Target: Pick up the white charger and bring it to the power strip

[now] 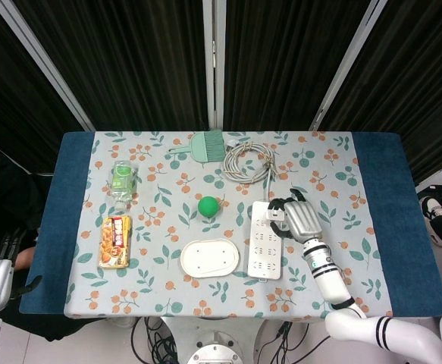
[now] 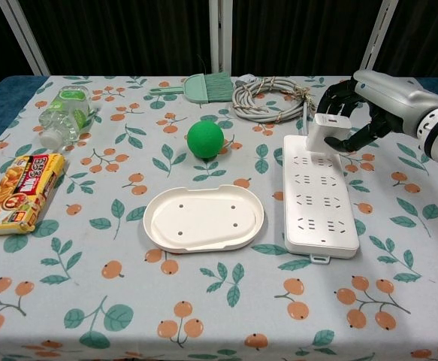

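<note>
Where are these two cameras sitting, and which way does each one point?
Head view: high up, looking almost straight down on the whole table; the right hand and arm show, and part of the left arm at the bottom left corner.
Chest view: lower, looking forward across the table; only the right hand and forearm show.
Both show the right hand holding the white charger over the power strip.

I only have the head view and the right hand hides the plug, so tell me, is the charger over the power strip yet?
Observer: Yes, the chest view shows the white charger over the power strip's far end.
Operator: Is it gripped?
Observer: The right hand holds it, fingers curled over its top.
Operator: Are the sockets below it free?
Observer: All sockets visible in the chest view are empty.
</note>
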